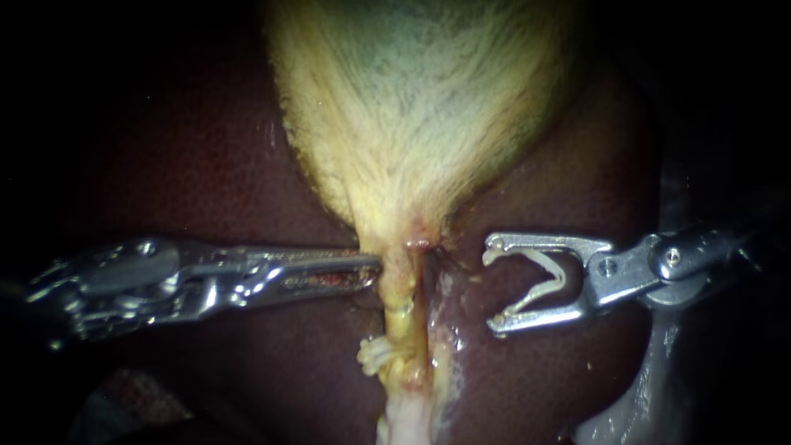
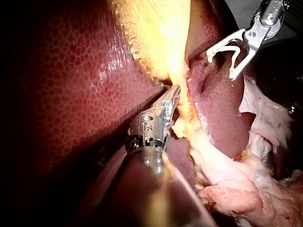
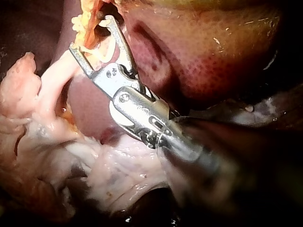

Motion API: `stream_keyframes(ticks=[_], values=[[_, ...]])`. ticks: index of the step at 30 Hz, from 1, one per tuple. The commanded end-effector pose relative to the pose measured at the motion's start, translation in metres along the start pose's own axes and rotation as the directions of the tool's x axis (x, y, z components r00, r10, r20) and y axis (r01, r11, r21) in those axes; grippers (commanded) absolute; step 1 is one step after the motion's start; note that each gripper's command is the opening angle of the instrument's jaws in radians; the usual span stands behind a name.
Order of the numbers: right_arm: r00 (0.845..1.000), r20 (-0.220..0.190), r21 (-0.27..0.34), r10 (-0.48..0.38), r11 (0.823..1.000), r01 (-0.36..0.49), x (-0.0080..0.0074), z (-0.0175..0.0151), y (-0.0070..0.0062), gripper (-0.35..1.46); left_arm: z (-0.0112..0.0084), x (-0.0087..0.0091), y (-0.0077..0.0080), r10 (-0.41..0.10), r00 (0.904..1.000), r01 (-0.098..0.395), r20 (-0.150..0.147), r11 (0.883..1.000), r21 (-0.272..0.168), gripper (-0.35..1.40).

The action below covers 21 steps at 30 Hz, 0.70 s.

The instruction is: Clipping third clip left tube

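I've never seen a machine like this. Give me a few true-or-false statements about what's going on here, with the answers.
1. The right tool holds a white clip. True.
2. The clip is already round the tube. False: it sits apart, beside the tube.
3. The left tool reaches the tube just below the yellow gallbladder. True.
4. Both tools come in from one side. False: they come in from opposite sides.

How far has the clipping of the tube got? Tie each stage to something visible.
Done: white clips already sit on the tube. In hand: the right instrument holds an open clip in its jaws, apart from the tube, while the left instrument touches it. Left: bring the clip around the tube and close it.
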Motion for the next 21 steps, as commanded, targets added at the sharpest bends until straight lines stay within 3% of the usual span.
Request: stream_keyframes(ticks=[1,6,13,21], values=[[1.000,0.000,-0.001,0.000,1.000,0.000,-0.0002,0.0003,-0.0001,0.60,-0.0001,-0.0001,0.0000,0.000,1.0000,0.000,0.000,1.000,0.001,-0.35],[1.000,0.003,-0.011,-0.007,1.000,0.007,-0.0009,0.0022,-0.0007,0.60,-0.0018,-0.0006,0.0008,0.000,1.0000,0.000,-0.005,1.000,0.011,-0.35],[0.999,0.008,0.001,0.038,0.999,-0.038,-0.0029,0.0083,-0.0019,0.60,-0.0046,-0.0014,0.0022,-0.005,1.0000,0.005,-0.003,1.000,-0.012,-0.35],[0.996,0.013,0.000,0.090,0.996,-0.090,-0.0049,0.0131,-0.0015,0.60,-0.0052,-0.0016,0.0022,-0.008,1.0000,0.008,0.004,1.000,-0.014,-0.35]])
